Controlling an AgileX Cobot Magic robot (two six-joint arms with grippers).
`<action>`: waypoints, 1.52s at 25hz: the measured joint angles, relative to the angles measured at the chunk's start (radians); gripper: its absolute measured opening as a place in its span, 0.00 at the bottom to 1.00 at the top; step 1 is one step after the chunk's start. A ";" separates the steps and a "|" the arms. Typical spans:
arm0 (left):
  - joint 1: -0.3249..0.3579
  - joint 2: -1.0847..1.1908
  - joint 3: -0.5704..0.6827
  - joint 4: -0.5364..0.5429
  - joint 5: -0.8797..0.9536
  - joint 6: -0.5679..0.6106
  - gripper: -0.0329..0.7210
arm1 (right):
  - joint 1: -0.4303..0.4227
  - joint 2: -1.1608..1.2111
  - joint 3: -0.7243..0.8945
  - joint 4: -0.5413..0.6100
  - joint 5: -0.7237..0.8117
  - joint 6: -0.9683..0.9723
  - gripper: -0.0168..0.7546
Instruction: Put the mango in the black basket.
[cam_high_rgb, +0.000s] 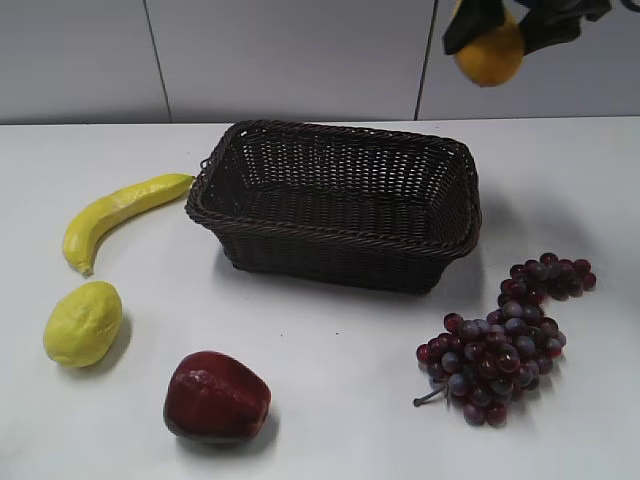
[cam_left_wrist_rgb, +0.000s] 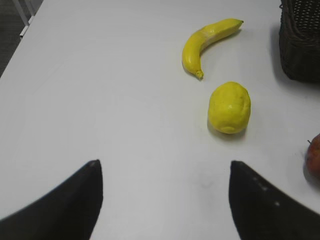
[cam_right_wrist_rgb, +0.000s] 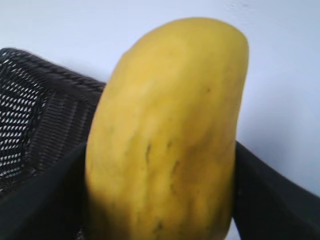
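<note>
Mango (cam_high_rgb: 489, 55) hangs at the upper right of the exterior frame, clamped in the right gripper (cam_high_rgb: 492, 30), well above the white table (cam_high_rgb: 330, 400) and above and to the right of the black basket's far right corner. In the right wrist view the mango (cam_right_wrist_rgb: 165, 135) fills the centre of the frame, upright between the two dark fingers (cam_right_wrist_rgb: 45, 200) pressed against its sides, with the basket's woven wall (cam_right_wrist_rgb: 35, 115) at the left edge.

The black basket (cam_high_rgb: 340, 205) sits in the middle of the exterior frame with nothing inside it. To its left lie a banana (cam_high_rgb: 118, 215) and, lower down, a lemon (cam_high_rgb: 83, 322); a dark red apple (cam_high_rgb: 215, 397) rests at the lower centre-left, and a bunch of purple grapes (cam_high_rgb: 505, 345) at the lower right.

The left gripper (cam_left_wrist_rgb: 165, 200) is held above bare table, its jaws wide apart with nothing between them; the banana (cam_left_wrist_rgb: 205, 42) and lemon (cam_left_wrist_rgb: 229, 107) lie ahead of it.
</note>
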 joint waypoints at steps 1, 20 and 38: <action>0.000 0.000 0.000 0.000 0.000 0.000 0.83 | 0.035 0.004 0.000 -0.017 0.004 0.000 0.78; 0.000 0.000 0.000 0.000 0.000 0.000 0.83 | 0.254 0.329 0.000 -0.211 -0.013 0.010 0.78; 0.000 0.000 0.000 0.000 0.000 0.000 0.83 | 0.224 -0.076 0.000 -0.343 0.062 0.014 0.82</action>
